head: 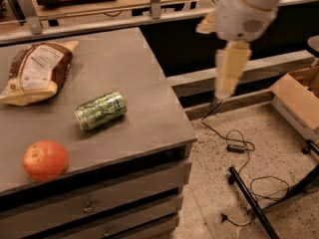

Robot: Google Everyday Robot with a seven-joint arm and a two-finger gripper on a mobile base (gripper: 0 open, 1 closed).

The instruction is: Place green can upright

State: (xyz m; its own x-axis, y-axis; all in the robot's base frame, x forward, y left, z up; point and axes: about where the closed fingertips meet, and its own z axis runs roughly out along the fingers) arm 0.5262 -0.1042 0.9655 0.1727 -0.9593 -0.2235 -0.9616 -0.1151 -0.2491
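The green can point(100, 110) lies on its side near the middle of the grey table top point(124, 59), its silver end toward the left front. My gripper point(226, 86) hangs down from the white arm point(244, 9) at the upper right, off the table's right edge and above the floor. It is well apart from the can and holds nothing that I can see.
A brown and white snack bag point(37, 71) lies at the table's back left. A red apple point(45, 160) sits at the front left. Drawers point(99, 203) are below the top. Black cables point(239, 148) and a stand leg point(254, 203) lie on the floor; a cardboard box point(296, 101) is at right.
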